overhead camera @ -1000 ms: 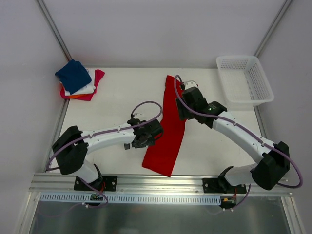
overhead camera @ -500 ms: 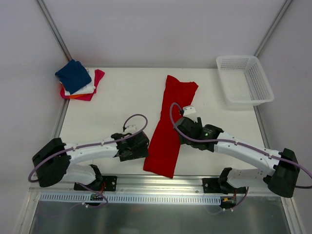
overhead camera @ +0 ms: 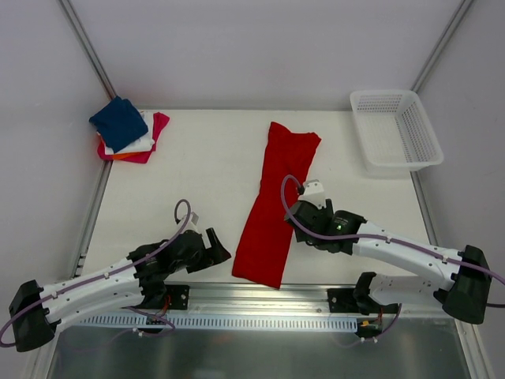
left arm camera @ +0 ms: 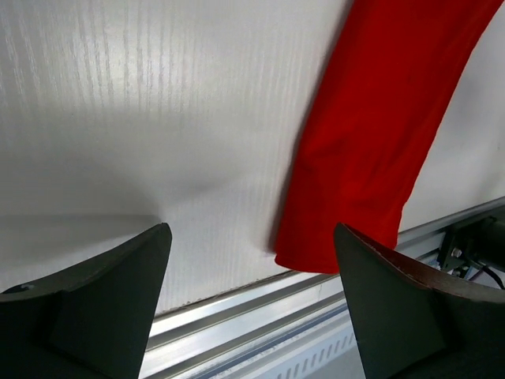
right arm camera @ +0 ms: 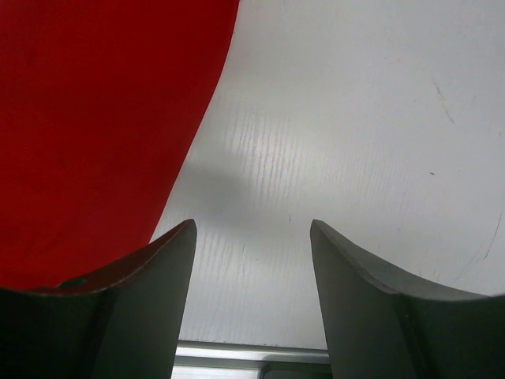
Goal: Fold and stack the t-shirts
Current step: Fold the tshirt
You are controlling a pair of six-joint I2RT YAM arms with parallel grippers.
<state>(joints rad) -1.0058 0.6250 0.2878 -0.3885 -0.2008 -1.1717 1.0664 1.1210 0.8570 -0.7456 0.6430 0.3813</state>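
Observation:
The red t-shirt point(overhead camera: 276, 201) lies folded into a long narrow strip, running from the table's far middle down to the near edge. Its near end shows in the left wrist view as red t-shirt point(left arm camera: 371, 134), and its right edge in the right wrist view as red t-shirt point(right arm camera: 95, 126). My left gripper point(overhead camera: 211, 251) is open at the near edge, left of the strip's near end, holding nothing. My right gripper point(overhead camera: 300, 225) is open just right of the strip, with bare table between its fingers. A stack of small folded t-shirts point(overhead camera: 126, 130), navy on top, sits at the far left corner.
A white mesh basket point(overhead camera: 397, 129) stands at the far right corner. The aluminium rail point(overhead camera: 260, 296) runs along the near table edge, close under both grippers. Grey walls enclose the table on the left, back and right.
Both arms drew back toward the near edge, off the red shirt. The left gripper moved left and down; the right came down from the shirt's far part. The strip now lies uncovered.

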